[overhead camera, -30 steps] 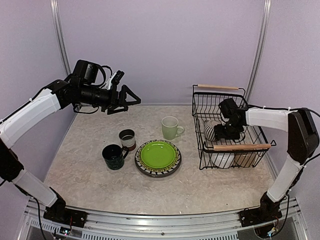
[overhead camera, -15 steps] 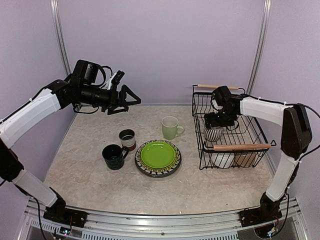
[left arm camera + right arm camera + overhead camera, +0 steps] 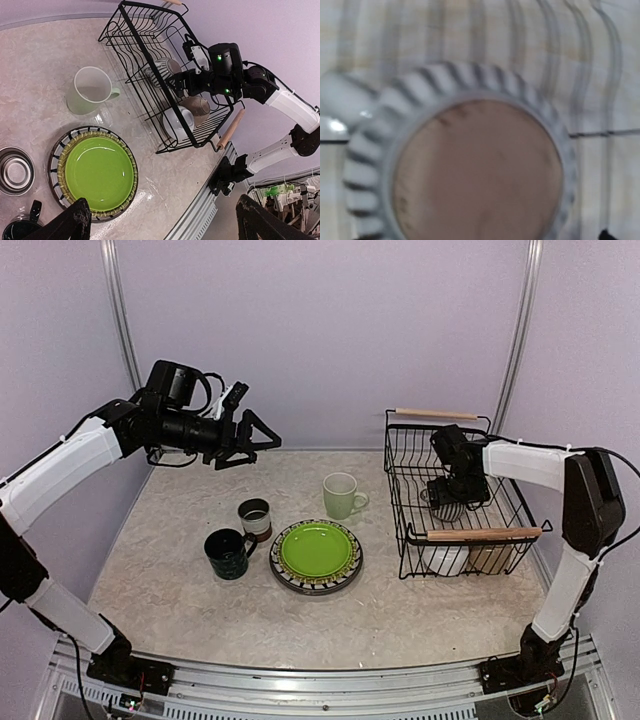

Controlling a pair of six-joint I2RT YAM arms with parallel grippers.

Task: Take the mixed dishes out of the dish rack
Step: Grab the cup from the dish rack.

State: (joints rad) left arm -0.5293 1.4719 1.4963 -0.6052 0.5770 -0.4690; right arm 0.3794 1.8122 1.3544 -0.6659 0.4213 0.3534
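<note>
The dish rack [image 3: 412,462] stands at the right and holds a striped cup [image 3: 446,510], a white bowl [image 3: 446,560] and a brown cup [image 3: 490,559]. My right gripper [image 3: 447,497] is down inside the rack, right over the striped cup. The right wrist view is filled by the cup's brown base [image 3: 475,170], and my own fingers do not show. My left gripper [image 3: 257,435] is open and empty, high at the back left. On the table are a pale green mug [image 3: 340,495], a brown-white mug [image 3: 255,518], a dark teal mug [image 3: 227,553] and a lime-green plate [image 3: 316,550] on a plate stack.
The rack's near wooden handle [image 3: 484,533] crosses just in front of my right gripper, and the far handle [image 3: 435,414] is at the back. The left wrist view shows the rack [image 3: 131,56], the mug [image 3: 90,90], the green plate [image 3: 97,172] and the table's rail [image 3: 215,200].
My right gripper moved back, then right within the rack. The striped cup went from lying on its side to base-up under the gripper. The left arm stayed still.
</note>
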